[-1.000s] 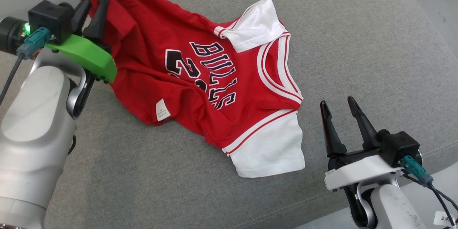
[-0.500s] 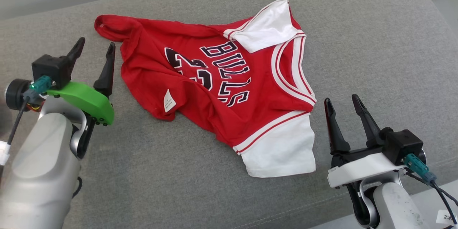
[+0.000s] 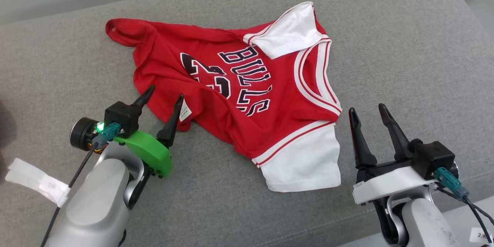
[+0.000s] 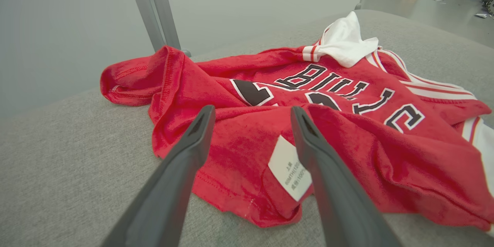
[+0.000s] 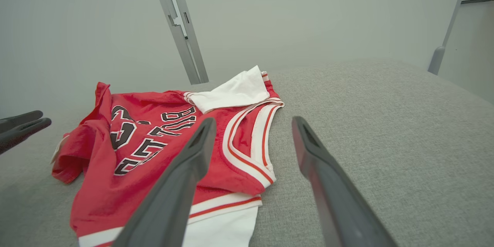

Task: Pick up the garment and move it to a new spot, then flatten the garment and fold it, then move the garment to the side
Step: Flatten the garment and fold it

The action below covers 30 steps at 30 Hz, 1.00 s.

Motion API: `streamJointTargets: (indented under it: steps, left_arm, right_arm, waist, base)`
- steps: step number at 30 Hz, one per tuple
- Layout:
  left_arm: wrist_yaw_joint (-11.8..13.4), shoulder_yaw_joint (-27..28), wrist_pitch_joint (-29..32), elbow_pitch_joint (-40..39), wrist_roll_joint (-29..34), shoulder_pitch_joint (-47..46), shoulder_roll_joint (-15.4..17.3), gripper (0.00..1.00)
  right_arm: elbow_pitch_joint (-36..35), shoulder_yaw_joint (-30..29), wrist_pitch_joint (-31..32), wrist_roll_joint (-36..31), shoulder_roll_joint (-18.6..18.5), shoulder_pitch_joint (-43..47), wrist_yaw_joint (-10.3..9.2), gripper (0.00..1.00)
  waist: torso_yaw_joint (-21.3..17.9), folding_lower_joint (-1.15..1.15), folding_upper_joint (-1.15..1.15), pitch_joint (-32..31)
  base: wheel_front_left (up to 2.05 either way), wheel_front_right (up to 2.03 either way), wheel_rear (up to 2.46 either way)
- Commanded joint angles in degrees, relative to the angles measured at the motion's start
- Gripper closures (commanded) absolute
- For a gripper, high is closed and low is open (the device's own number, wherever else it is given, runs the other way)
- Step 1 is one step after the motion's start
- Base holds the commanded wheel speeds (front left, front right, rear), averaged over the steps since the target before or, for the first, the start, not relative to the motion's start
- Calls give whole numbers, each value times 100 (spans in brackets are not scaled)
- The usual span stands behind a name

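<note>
We see the red jersey lying rumpled on the grey cushion, with both claws spread and holding nothing.

Its neck-to-hem axis runs across our head view. The striped neckline faces the robot's right and the bunched hem trails toward the far left corner. One white sleeve points away from us and the other points toward us. Our left gripper sits at the near hem edge, its fingers wide apart, just beside the white care label. Our right gripper hangs equally wide just right of the near sleeve, clear of the cloth.
</note>
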Motion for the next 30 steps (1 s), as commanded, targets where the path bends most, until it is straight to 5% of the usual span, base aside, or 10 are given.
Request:
streamJointTargets:
  steps: [1, 16, 17, 19, 30]
  left_arm:
    - [8, -21, 2, 56, -65, 112, 26, 0]
    - [8, -354, 4, 984, -162, 106, 36, 0]
    - [8, -351, 5, 1014, -189, 92, 19, 53]
    - [8, -386, 5, 1118, -215, 65, 14, 100]
    - [8, -19, 2, 645, -178, 131, 33, 100]
  right_arm:
    - [-21, 14, -20, 25, -8, 21, -8, 0]
    - [-50, 4, -20, 59, -8, -59, -8, 0]
    - [-51, -1, -20, 51, -8, -60, -8, 0]
    - [-47, -13, -20, 30, -8, -56, -8, 0]
    - [24, -85, -20, -62, -9, 101, -8, 0]
  waist:
    - [-46, 0, 0, 35]
    - [-275, 0, 0, 217]
    - [-276, 0, 0, 219]
    - [-275, 0, 0, 215]
    - [4, 0, 0, -130]
  base:
    - [0, 0, 0]
    - [0, 0, 0]
    - [0, 0, 0]
    - [0, 0, 0]
    - [0, 0, 0]
